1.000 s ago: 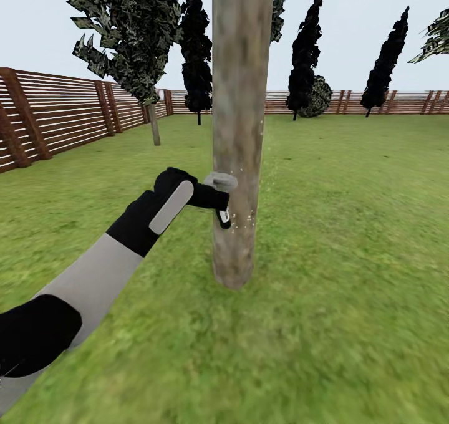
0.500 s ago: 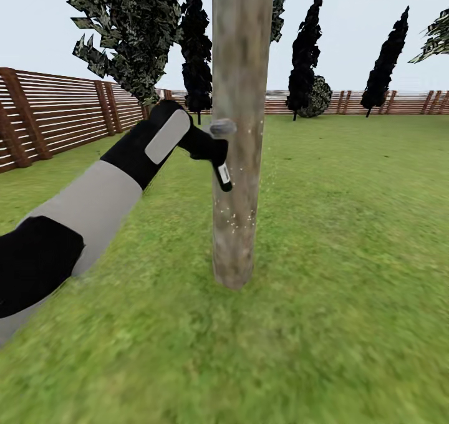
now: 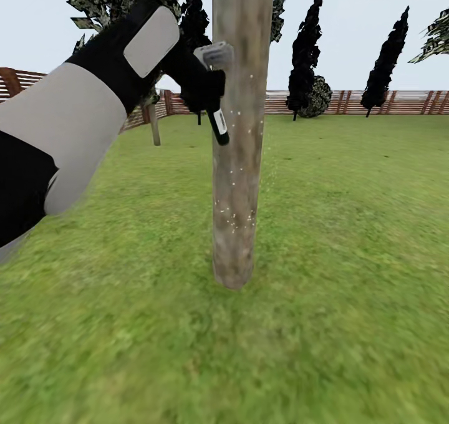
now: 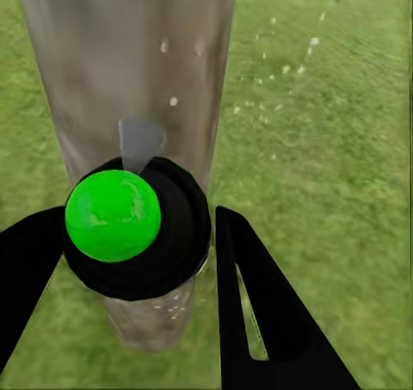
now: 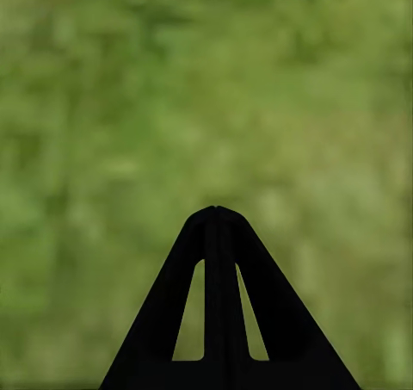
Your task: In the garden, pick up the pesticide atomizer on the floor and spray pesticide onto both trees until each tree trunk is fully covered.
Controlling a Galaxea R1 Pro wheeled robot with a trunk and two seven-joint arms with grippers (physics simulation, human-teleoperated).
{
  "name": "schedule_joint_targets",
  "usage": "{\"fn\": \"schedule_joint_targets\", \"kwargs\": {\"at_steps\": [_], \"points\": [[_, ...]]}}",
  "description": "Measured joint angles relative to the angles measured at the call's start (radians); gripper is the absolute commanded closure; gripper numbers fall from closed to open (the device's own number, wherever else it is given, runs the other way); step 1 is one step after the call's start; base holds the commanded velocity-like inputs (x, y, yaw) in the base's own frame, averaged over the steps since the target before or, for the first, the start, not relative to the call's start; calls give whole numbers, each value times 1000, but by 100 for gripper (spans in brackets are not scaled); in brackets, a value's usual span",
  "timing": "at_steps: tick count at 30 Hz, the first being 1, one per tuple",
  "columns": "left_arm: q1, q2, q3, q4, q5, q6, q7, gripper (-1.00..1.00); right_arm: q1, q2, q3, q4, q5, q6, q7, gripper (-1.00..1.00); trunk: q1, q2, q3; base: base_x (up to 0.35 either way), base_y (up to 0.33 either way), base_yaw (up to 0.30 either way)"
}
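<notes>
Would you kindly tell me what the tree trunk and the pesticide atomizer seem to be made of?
Tree trunk: looks like smooth, matte, mottled grey-brown bark, flecked with white specks. Pesticide atomizer, held in the left claw: seems black matte plastic; the left wrist view shows a glossy green cap.

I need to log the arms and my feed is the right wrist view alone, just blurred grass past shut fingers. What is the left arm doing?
Observer: The left gripper holds the pesticide atomizer against the near tree trunk.
Operator: Is any spray landing?
Observer: White pesticide specks dot the trunk's lower part.
Operator: Any second tree?
Observer: One with a leafy crown stands by the fence, beyond the arm.
</notes>
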Motion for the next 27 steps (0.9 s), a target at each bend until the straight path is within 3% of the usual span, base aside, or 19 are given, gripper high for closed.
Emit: {"fn": "schedule_joint_targets", "kwargs": {"at_steps": [5, 13, 15, 19, 21, 23, 25, 27], "points": [[-99, -2, -1, 52, 62, 0, 0, 100, 0, 0, -1, 0, 0, 0, 0, 100, 0, 0, 0, 0, 0, 0], [-116, -14, 0, 58, 79, 0, 0, 100, 0, -1, -2, 0, 0, 0, 0, 100, 0, 0, 0, 0, 0, 0], [-79, -14, -4, 54, 78, 0, 0, 100, 0, -1, -3, 0, -1, -1, 0, 100, 1, 0, 0, 0, 0, 0], [60, -9, -13, 45, 69, 0, 2, 100, 0, -1, -4, 1, -1, -1, 0, 100, 1, 0, 0, 0, 0, 0], [103, -7, -20, 41, 64, 0, 4, 100, 0, -1, -4, 1, -1, -1, 0, 100, 0, 0, 0, 0, 0, 0], [178, -4, -72, -7, 64, 0, 6, 100, 0, -1, -6, 1, -1, -1, 0, 100, 1, 0, 0, 0, 0, 0], [207, -2, -90, -33, 63, 0, 6, 100, 0, -1, -6, 1, -2, -1, 0, 100, 0, 0, 0, 0, 0, 0], [275, 0, -105, -90, 68, 0, 6, 100, 0, -1, -6, 2, -2, -1, 0, 100, 1, 0, 0, 0, 0, 0]]}}
